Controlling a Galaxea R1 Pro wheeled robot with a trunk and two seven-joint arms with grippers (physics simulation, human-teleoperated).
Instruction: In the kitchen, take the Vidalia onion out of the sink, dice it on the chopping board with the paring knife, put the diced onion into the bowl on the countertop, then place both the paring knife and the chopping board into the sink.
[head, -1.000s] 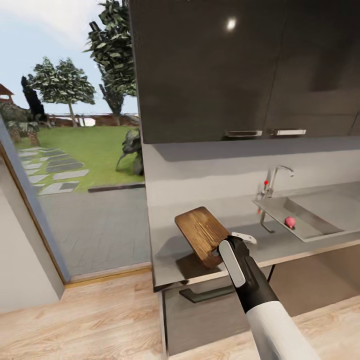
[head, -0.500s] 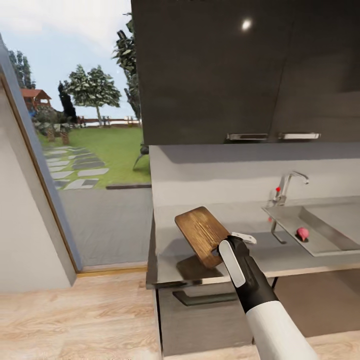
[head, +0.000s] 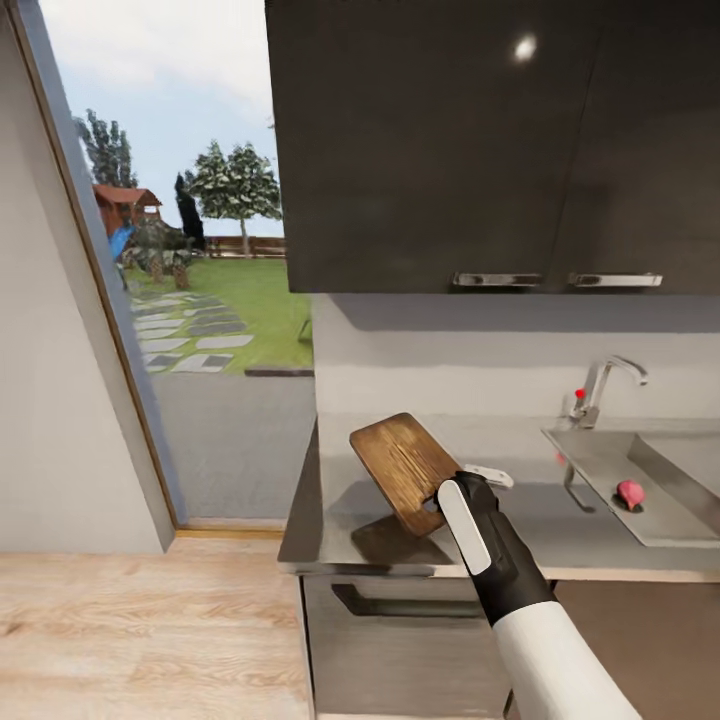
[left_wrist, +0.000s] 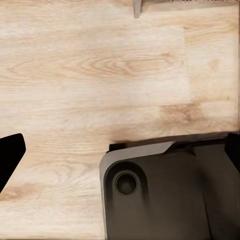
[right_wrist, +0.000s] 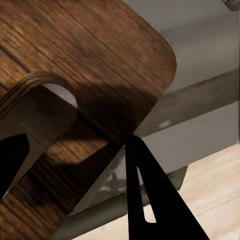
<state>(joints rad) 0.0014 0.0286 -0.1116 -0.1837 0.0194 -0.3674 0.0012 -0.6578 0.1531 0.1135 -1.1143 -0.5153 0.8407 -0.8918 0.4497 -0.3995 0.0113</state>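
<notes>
Right end effector (head: 438, 507) clamped on chopping board (head: 404, 468) at slot end, tilted clear of desk (head: 560, 535) for carrying; sink (head: 640, 480) at 3 o'clock, holding onion (head: 630, 492). Left end effector: holding nothing.

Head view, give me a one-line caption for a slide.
Right gripper holds the dark brown wooden chopping board tilted above the glossy grey countertop, steel sink with a pink item at right.

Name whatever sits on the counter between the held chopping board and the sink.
In the head view, bare grey countertop separates the chopping board from the sink; nothing sits there.
</notes>
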